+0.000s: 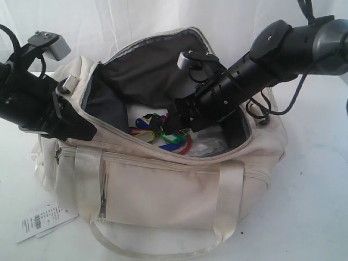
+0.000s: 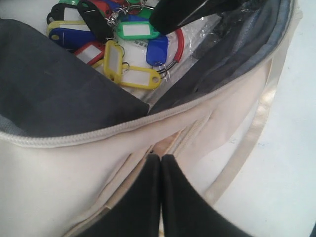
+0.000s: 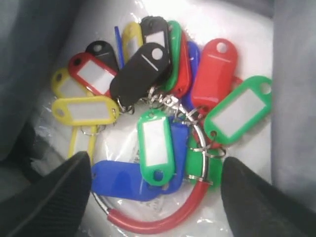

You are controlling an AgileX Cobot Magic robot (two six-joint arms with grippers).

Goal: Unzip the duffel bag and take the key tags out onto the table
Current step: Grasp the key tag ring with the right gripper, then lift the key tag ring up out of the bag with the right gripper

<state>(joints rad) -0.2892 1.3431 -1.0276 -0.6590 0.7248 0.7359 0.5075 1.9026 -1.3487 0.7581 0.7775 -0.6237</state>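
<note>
My right pincer (image 3: 158, 165), spread wide, straddles the bunch of coloured plastic key tags (image 3: 158, 98) inside the cream fabric duffel bag (image 1: 163, 190). At nine o'clock my left pincer (image 2: 160, 163) is closed on nothing, by the rim.

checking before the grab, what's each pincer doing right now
left pincer: closed, empty, by the duffel bag's rim
right pincer: open, empty, over the key tags
</note>
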